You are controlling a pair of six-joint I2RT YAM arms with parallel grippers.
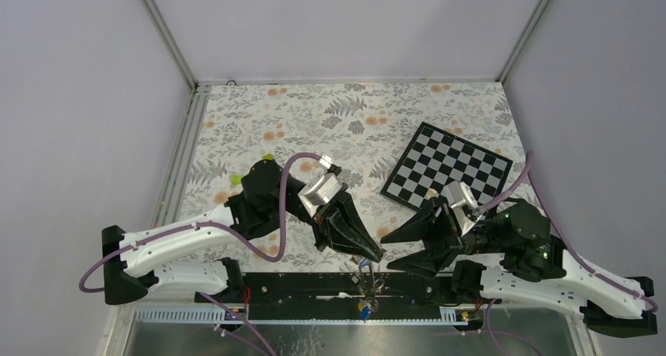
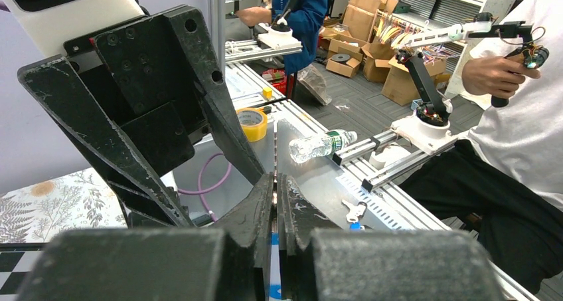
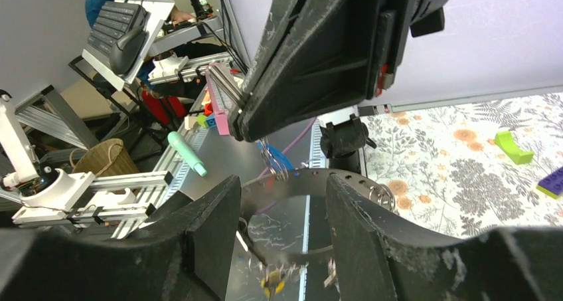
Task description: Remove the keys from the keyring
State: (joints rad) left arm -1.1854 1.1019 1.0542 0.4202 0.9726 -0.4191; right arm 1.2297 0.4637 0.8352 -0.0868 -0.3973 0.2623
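Note:
My left gripper [image 1: 371,254] is shut on a blue-headed key [image 3: 277,159] at the near table edge. The large grey keyring [image 3: 302,180] hangs from that key by a small split ring. More keys [image 3: 273,282], one with a yellow head, dangle blurred below the keyring [image 1: 366,278]. In the left wrist view the fingers [image 2: 255,204] press together on a thin blue-and-white strip, and a silver key [image 2: 354,211] shows beneath. My right gripper [image 3: 282,208] is open, with one finger on each side of the keyring. It faces the left gripper from the right [image 1: 395,251].
A checkerboard [image 1: 448,167] lies at the back right of the floral tabletop. A green block [image 3: 513,146] and a purple block [image 3: 551,181] lie on the tabletop. The black base rail [image 1: 314,285] runs along the near edge, with a metal tray [image 1: 314,336] below it.

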